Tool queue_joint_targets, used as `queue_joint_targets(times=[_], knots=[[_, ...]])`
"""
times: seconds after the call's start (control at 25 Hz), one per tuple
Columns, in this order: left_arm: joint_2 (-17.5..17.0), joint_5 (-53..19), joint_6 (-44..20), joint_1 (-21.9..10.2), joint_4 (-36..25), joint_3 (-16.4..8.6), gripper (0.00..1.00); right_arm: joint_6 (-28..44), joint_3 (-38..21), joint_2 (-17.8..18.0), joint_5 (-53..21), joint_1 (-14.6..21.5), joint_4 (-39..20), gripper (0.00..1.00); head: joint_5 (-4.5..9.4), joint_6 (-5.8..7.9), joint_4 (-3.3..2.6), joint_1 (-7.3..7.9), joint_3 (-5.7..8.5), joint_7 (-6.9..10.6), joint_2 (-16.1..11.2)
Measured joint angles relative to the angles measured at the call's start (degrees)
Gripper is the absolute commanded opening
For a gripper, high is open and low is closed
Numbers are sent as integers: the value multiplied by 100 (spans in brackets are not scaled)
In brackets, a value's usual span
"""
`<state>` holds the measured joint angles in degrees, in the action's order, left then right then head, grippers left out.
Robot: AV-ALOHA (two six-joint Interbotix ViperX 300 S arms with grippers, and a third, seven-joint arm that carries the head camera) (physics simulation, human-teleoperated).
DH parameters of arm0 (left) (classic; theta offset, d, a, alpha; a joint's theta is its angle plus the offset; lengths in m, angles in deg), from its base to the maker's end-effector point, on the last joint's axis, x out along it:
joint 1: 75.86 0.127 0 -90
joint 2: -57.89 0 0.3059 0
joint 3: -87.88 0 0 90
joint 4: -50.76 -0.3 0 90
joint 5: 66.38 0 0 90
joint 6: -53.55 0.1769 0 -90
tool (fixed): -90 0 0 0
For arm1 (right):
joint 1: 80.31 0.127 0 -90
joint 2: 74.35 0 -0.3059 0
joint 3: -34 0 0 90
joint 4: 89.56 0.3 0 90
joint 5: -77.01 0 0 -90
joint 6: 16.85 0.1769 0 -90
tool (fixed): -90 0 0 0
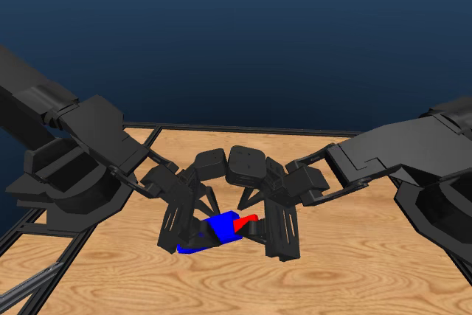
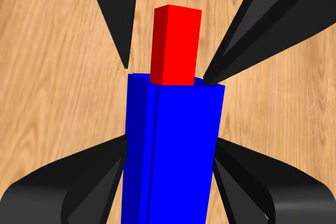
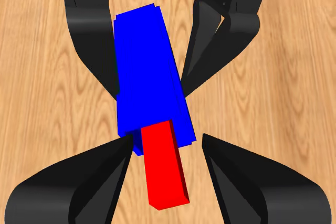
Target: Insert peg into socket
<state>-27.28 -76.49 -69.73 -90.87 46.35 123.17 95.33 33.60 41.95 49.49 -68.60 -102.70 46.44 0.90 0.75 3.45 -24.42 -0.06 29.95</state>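
Left gripper (image 1: 184, 230) is clamped on the socket (image 1: 214, 232), its jaws pressed against the blue block's two long sides in the left wrist view, so it holds the block firmly. Right gripper (image 1: 274, 232) looks different: in the right wrist view its jaws stand a little apart from the peg (image 3: 164, 170), with bare wood showing between jaw and bar on one side, so it seems parted and not gripping, though contact on the other side I cannot tell. Seen from the head camera, the pair hangs just above the tabletop (image 1: 354, 271) at the middle, socket at 9 o'clock and peg at 3 o'clock of the joint. Part of the red bar already sits inside the hollow end; a good length still sticks out in both wrist views. My judgement is that the insertion step is under way or close to done, with the peg seated and in line with the socket. What the next move calls for, if more depth is needed, is a straight push along the socket's axis with no sideways twist, since a tilt could jam the bar against the inner wall; otherwise the left arm must keep the block level so the peg does not slide out. Light wood grain covers the tabletop, a dark frame rims it, and beyond lies only a plain deep-blue backdrop.
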Motion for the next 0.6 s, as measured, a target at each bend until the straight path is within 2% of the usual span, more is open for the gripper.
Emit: queue_joint_targets(times=[0.2, 0.44, 0.48, 0.6], knots=[[-24, -410, -683, 74, -480, -92, 0, 276, 755, -390, 135, -4, 217, 100, -10, 8, 4, 18, 9, -9, -2], [-120, -874, -1389, 21, -975, -182, 0, 675, 1567, -939, 312, 33, 233, 100, -10, 6, -2, -4, 14, -46, -8], [-121, -917, -1455, 11, -1020, -190, 0, 733, 1648, -953, 367, 32, 232, 0, -9, 1, -4, -15, 14, -55, -9], [-120, -1076, -1744, -39, -1220, -225, 0, 830, 1761, -928, 625, 19, 237, 0, -8, -21, -12, -61, 15, -94, -14]])
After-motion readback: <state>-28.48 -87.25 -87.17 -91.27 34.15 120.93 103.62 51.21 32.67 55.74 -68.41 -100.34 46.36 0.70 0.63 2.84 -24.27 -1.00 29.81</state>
